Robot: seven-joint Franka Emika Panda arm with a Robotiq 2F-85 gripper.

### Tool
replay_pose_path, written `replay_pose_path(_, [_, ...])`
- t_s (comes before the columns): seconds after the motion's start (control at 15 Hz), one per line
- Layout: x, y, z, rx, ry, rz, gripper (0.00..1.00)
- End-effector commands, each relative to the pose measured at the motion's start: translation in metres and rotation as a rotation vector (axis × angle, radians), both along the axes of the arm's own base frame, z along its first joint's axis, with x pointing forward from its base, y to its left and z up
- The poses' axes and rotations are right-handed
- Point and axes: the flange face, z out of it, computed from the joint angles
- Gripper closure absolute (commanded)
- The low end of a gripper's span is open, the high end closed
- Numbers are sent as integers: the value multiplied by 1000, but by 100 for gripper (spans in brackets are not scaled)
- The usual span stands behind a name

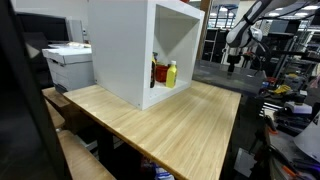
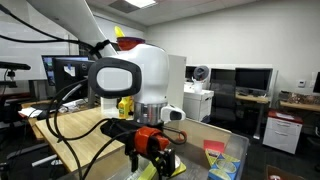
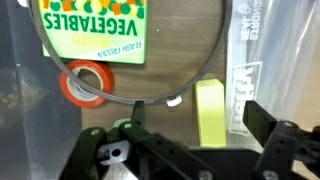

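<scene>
Glossy orange tape ring (image 3: 70,88), pale rectangular block (image 3: 211,112)

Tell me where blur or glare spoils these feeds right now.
Wrist view: the vegetables packet and orange tape roll are sharp, the open gripper is soft, glare whitens the clear plastic. In an exterior view the robot arm fills the frame; in an exterior view a dark blur covers one edge.
</scene>
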Motion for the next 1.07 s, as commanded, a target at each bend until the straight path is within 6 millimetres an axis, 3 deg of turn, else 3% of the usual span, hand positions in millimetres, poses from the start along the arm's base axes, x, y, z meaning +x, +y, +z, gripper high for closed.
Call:
replay_pose_path(0.0, [2, 4, -6, 10, -16, 28, 0])
replay_pose_path(1.0, [19, 11, -23, 14, -76, 72, 0])
